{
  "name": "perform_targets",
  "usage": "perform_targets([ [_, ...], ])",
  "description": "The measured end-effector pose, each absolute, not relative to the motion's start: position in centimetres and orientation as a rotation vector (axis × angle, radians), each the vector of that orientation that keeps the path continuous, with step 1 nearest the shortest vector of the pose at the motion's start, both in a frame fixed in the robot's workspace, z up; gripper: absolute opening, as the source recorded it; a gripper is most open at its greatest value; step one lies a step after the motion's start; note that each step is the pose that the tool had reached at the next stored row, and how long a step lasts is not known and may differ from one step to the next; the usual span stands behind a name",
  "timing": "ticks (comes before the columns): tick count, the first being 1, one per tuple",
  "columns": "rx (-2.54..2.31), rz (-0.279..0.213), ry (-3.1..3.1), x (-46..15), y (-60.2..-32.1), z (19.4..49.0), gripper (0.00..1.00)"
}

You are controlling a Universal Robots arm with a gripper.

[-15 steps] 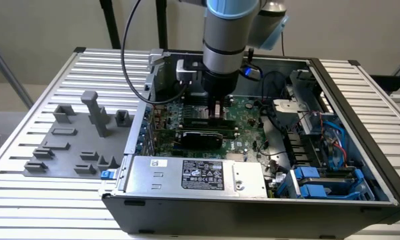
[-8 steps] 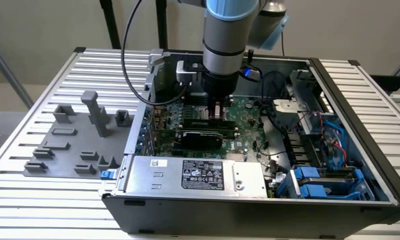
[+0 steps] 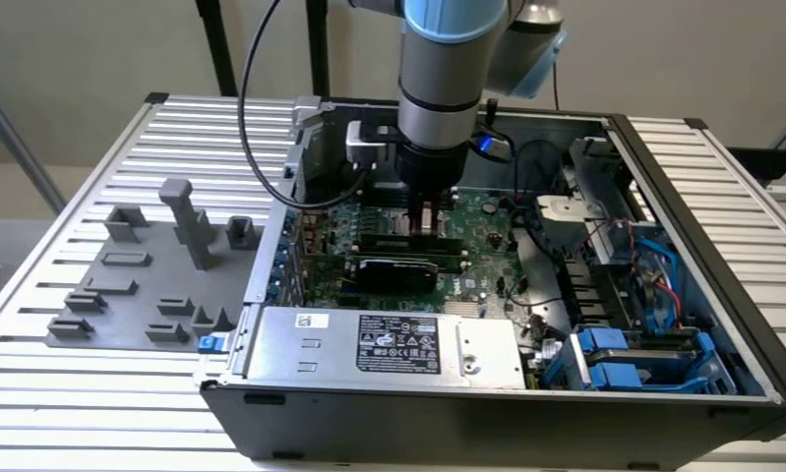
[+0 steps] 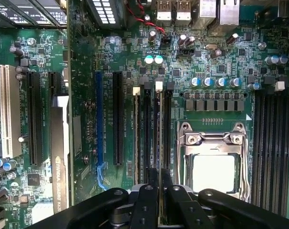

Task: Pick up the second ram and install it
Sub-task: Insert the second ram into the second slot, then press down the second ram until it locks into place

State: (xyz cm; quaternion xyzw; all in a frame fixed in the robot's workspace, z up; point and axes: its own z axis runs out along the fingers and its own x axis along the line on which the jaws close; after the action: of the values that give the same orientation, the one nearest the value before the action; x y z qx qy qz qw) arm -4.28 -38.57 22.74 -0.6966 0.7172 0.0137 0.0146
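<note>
My gripper hangs over the green motherboard inside the open computer case. In the wrist view its two black fingers stand close together, shut on the second ram, a thin stick seen edge-on. The stick lies along a black memory slot with a white latch at its far end, just beside the CPU socket. A neighbouring slot holds another stick edge. In the exterior view the ram is a dark bar under the fingertips. I cannot tell how deep it sits in the slot.
A graphics card lies just in front of the gripper, and the power supply closes off the case's front. Cables and blue drive bays fill the exterior view's right. A grey parts fixture sits on the slatted table at the left.
</note>
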Motion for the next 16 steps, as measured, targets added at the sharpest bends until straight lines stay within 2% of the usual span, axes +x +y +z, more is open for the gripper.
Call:
perform_targets([
  [16,-2.167,0.041,2.232,-4.36,-38.55,22.4,0.0],
])
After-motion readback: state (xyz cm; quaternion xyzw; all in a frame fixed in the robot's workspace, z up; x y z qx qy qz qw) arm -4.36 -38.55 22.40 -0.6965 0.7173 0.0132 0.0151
